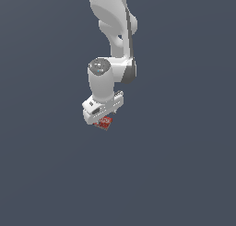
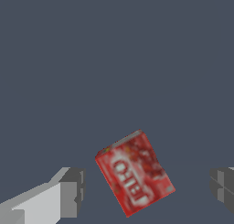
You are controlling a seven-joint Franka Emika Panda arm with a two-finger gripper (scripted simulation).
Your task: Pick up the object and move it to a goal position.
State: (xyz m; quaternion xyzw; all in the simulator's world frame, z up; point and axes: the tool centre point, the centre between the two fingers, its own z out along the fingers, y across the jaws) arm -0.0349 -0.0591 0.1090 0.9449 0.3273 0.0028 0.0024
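Hovering over the block (image 2: 134, 173), we are holding the gripper (image 2: 148, 189) spread wide; the block is sitting skewed, so closing may twist it loose.

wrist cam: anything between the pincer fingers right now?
Yes: the red box lies between the fingers, with a bare gap on each side. Pincer open, touching nothing, per the wrist view.

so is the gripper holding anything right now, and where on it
Nothing is held. The gripper is open, its fingers standing clear on either side of the red box.
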